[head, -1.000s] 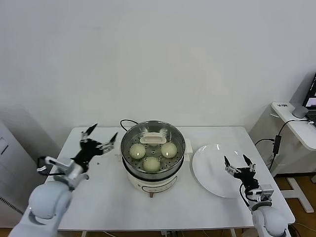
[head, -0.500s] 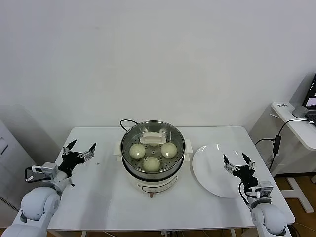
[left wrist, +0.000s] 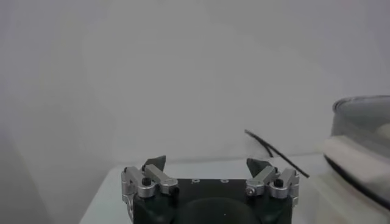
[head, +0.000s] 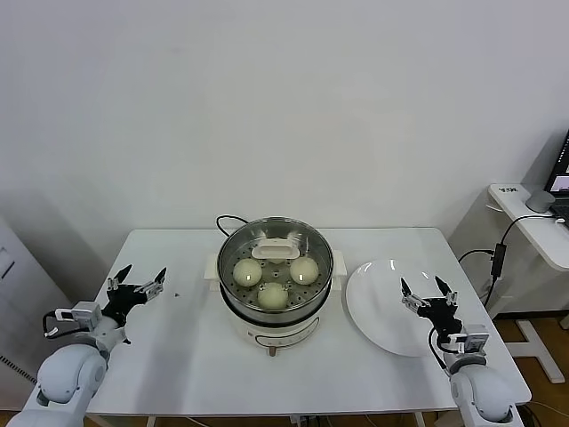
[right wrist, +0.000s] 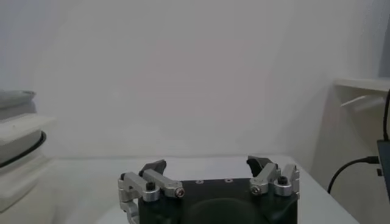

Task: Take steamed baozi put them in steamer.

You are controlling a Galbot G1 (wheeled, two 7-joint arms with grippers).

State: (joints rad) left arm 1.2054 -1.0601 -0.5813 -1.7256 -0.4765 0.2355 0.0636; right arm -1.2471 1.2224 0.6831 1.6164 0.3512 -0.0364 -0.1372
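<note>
Jaws wide and empty on both: left gripper [head: 136, 282] at 9 o'clock of the steamer [head: 276, 277], right gripper [head: 426, 291] at 3 o'clock over the white plate [head: 384, 302]. Three steamed baozi [head: 273, 294] sit inside the steamer, lid [head: 274, 241] over them.

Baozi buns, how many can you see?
3, all inside the steamer: one on the robot's left, one on its right, one nearest the robot. The lid may hide another.
</note>
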